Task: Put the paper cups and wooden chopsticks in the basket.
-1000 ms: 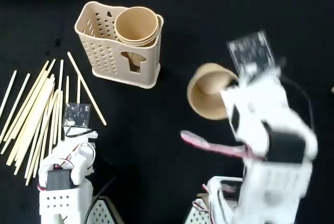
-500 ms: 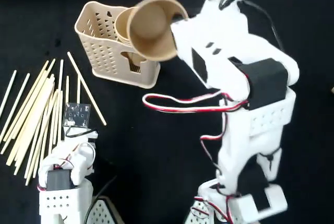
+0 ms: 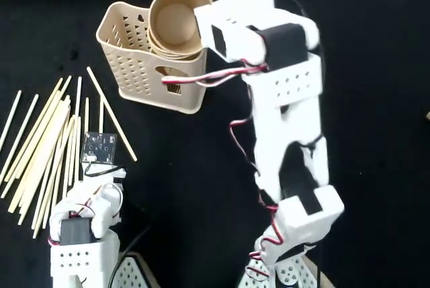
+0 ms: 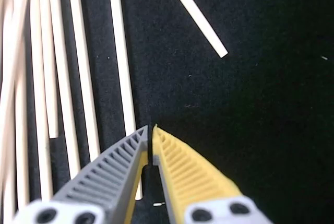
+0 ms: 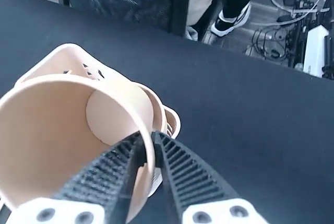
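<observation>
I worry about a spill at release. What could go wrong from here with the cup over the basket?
1. The right gripper pinches the cup by its rim above the stack. If it is not lined up, it may fail to nest and tip out.
2. One finger is inside the cup, so pulling away could drag it or nudge the basket.

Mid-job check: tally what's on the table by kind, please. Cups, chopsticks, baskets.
Paper cups: at least 3, since the nested rims overlap; 1 is in the right tool.
Wooden chopsticks: at least 10, since the pile overlaps.
Basket: 1.
Total: at least 14.
</observation>
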